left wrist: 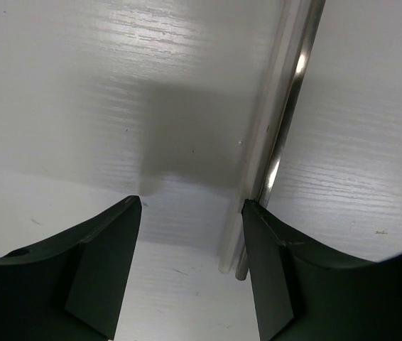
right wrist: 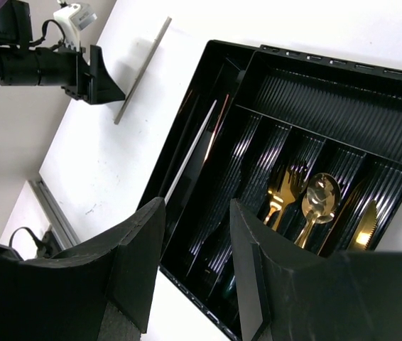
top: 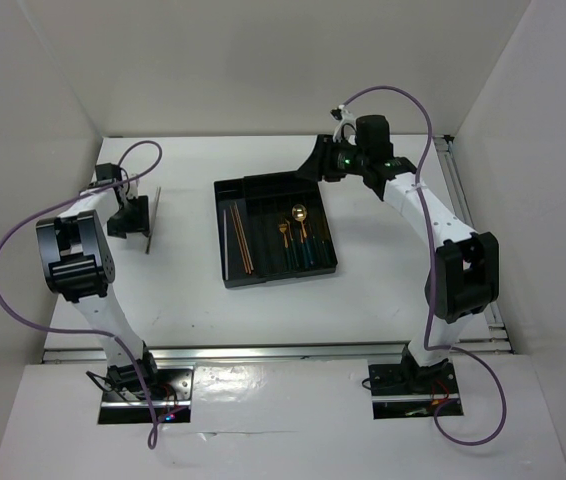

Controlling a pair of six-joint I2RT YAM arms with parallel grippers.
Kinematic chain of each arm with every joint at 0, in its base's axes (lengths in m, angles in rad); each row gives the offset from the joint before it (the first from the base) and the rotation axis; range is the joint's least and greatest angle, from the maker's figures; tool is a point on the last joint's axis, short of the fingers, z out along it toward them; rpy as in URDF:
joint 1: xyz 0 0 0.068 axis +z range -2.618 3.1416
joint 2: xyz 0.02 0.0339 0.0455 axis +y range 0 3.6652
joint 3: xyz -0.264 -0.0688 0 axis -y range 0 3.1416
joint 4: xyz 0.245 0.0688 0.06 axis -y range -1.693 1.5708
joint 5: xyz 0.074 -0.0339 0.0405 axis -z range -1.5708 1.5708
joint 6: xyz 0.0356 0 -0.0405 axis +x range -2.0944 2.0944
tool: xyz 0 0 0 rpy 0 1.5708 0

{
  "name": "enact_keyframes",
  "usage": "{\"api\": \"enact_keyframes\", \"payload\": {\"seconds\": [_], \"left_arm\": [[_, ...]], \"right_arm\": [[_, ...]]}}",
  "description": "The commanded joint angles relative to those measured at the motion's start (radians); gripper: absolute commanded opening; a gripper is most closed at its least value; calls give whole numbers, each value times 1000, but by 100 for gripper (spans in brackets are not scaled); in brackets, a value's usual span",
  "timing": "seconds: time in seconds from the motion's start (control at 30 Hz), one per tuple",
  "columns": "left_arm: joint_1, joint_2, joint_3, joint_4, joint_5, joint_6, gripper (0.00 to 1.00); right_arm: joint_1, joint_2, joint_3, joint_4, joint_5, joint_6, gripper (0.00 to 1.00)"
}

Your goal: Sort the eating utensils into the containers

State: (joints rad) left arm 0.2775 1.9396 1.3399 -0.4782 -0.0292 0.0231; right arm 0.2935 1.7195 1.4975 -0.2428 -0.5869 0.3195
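- The black cutlery tray (top: 273, 281) lies in the middle of the white tabletop (top: 183, 300), turned slightly askew.
- Thin copper-brown chopsticks (top: 242, 240) lie lengthwise in its long left compartment.
- In the narrow compartments on its right side lie a fork (right wrist: 279, 199), a spoon (right wrist: 320, 195) and a knife (right wrist: 366, 227). Each has a shiny gold head, and the top view shows dark green handles.
- Left of the tray and well apart from it, the left end effector (left wrist: 192, 206) is low over the tabletop with its jaws wide and clamped on nothing.
- A pair of silver chopsticks (left wrist: 275, 128) lies flat on the tabletop, its near end just inside the right finger (left wrist: 272, 277).
- At the tray's far edge, the right end effector (right wrist: 197, 204) hangs above the compartments, about half spread and empty.
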Motion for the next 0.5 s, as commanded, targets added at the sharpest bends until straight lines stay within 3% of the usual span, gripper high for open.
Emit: {"api": "enact_keyframes", "payload": {"seconds": [0.0,0.47], "left_arm": [[0,38,27,7,-9,5,72],[-20,56,36,7,-27,-5,72]], "right_arm": [[-13,6,9,36,6,-17,49],[-31,15,9,36,6,-17,50]]}}
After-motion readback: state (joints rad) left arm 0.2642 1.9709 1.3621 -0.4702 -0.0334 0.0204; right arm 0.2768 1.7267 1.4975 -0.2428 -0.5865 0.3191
